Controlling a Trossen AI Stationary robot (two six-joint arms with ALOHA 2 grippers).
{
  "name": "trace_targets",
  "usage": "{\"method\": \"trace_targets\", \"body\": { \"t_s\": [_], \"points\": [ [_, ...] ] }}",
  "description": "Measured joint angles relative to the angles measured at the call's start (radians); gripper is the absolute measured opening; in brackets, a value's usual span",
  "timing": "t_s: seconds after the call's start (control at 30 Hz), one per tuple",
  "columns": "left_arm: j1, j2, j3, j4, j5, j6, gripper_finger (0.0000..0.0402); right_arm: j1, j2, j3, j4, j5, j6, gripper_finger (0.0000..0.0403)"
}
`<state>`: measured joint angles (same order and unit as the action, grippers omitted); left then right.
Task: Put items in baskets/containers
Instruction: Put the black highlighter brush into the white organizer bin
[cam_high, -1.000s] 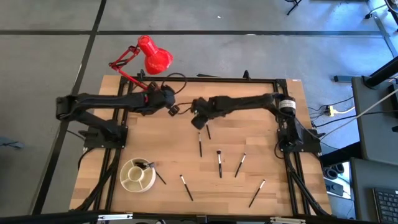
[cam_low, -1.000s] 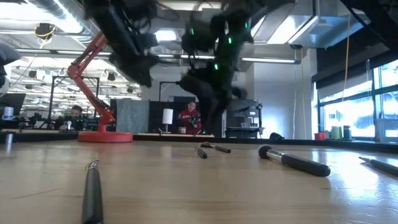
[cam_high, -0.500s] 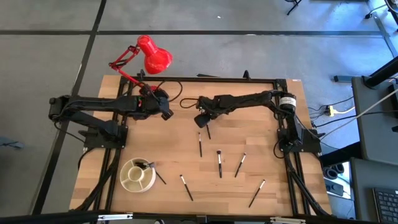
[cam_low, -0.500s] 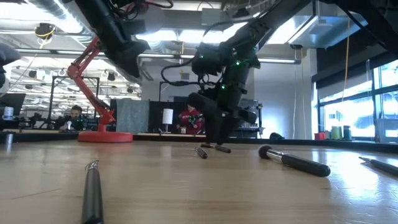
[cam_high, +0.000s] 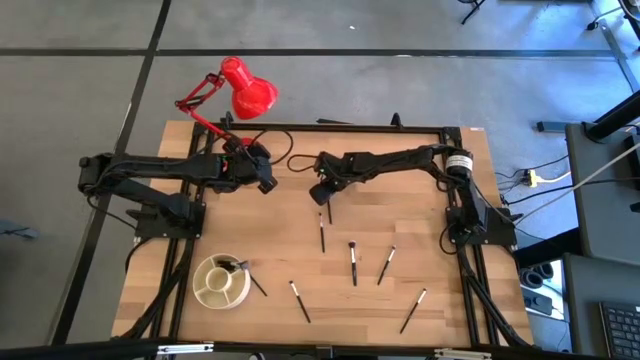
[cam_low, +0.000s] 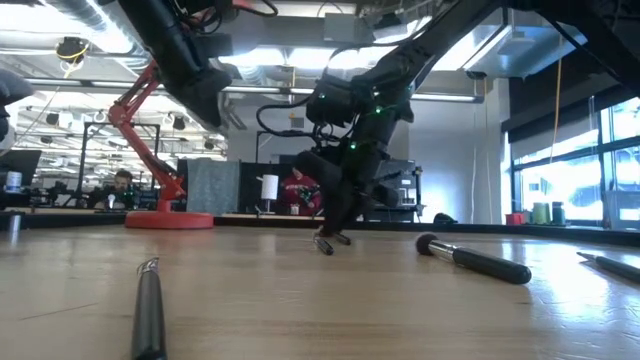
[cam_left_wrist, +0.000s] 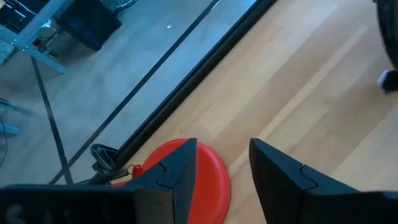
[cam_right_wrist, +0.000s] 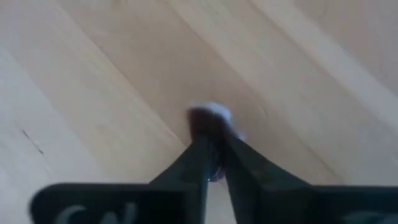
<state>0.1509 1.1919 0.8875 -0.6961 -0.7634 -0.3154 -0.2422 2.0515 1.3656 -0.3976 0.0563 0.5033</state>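
Note:
Near the table's far middle, my right gripper (cam_high: 322, 196) (cam_low: 335, 228) is down at the wood and shut on one thin dark makeup brush (cam_high: 329, 211). Several more brushes (cam_high: 353, 262) lie flat on the table nearer the front. The round cream dish (cam_high: 221, 283) stands at the near left with a brush (cam_high: 236, 265) in it, and another brush (cam_high: 257, 285) lies against its right side. My left gripper (cam_high: 269, 184) (cam_left_wrist: 222, 146) hangs open above the table's far left, beside the red lamp's base (cam_left_wrist: 205, 180), holding nothing. My right gripper pinches the brush between its two fingers (cam_right_wrist: 186, 163), which come slanting down from above. The wrist view looks at the brush nearly end-on, its rounded end (cam_right_wrist: 208, 117) showing just past the fingertips. The rest of the brush (cam_high: 329, 213) sticks out toward the table's near edge, low at the wood.
A red desk lamp (cam_high: 240, 90) stands at the table's far left corner, its round base (cam_low: 168, 219) on the wood. A black frame (cam_high: 400, 128) runs along the table's edges. Bare wood lies between the dish and the scattered brushes.
My right gripper has come down onto the brush near the table's far middle, tipped more steeply downward, and shut on it. My left gripper has drawn back a little toward the table's left edge, staying open.

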Motion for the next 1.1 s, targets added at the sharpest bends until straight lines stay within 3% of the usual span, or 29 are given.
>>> {"method": "trace_targets", "body": {
  "t_s": [0.1, 0.3, 0.53, 0.9, 1.1],
  "points": [
    [0.0, 0.0, 0.0, -0.03, -0.008, 0.004, 0.0143, 0.011, -0.005, -0.002, 0.039, 0.004, -0.034, 0.001],
    [0.0, -0.009, 0.0, -0.192, -0.098, -0.078, 0.0143, 0.071, -0.031, -0.006, 0.183, -0.016, -0.105, 0.0011],
    [-0.001, -0.068, 0.0, -0.403, -0.251, -0.258, 0.0143, 0.17, -0.045, -0.004, 0.503, -0.015, -0.231, 0.0006],
    [-0.087, -0.12, 0.0, -0.645, -0.289, -0.504, 0.0143, 0.284, -0.028, -0.003, 1.126, 0.083, -0.43, 0.0011],
    [-0.134, -0.15, 0.0, -0.739, -0.291, -0.625, 0.0143, 0.284, 0.074, -0.001, 1.458, 0.084, -0.405, 0.0011]
  ]
}}
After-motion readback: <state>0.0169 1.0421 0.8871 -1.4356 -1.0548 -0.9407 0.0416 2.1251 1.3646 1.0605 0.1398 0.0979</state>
